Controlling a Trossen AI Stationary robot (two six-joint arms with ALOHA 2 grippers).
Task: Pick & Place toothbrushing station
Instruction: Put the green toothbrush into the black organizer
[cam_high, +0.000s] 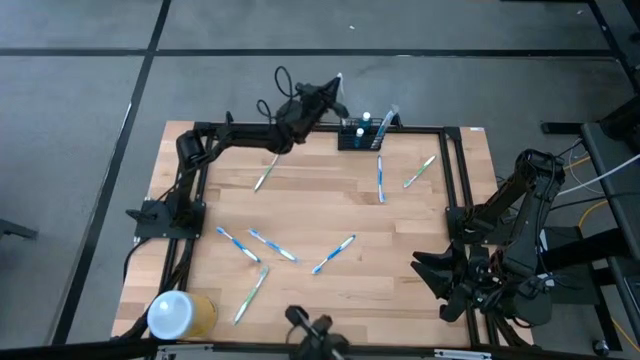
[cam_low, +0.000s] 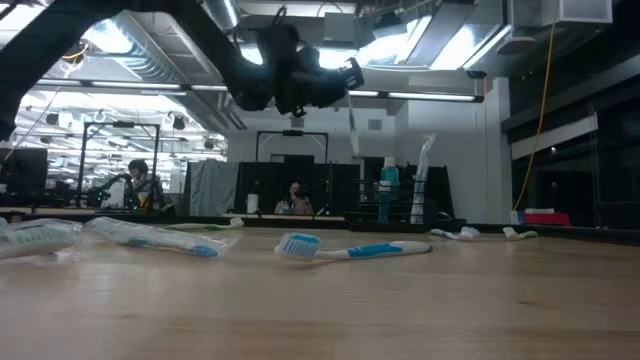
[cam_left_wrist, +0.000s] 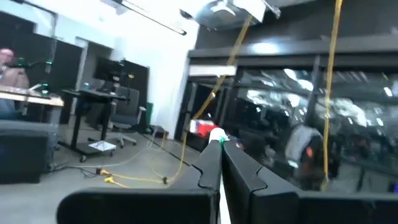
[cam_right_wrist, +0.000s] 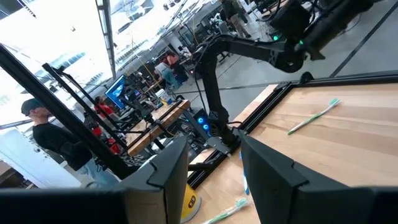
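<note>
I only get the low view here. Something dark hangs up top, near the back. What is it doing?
Observer: That is the left gripper, shut on a toothbrush, close to the black toothbrushing station at the table's far edge.
Operator: Is there a second arm?
Observer: Yes. The right gripper waits open and empty at the near right side of the table.
Operator: How many brushes lie about?
Observer: Seven loose toothbrushes from above, plus a white-topped yellow cylinder at the near left corner.
</note>
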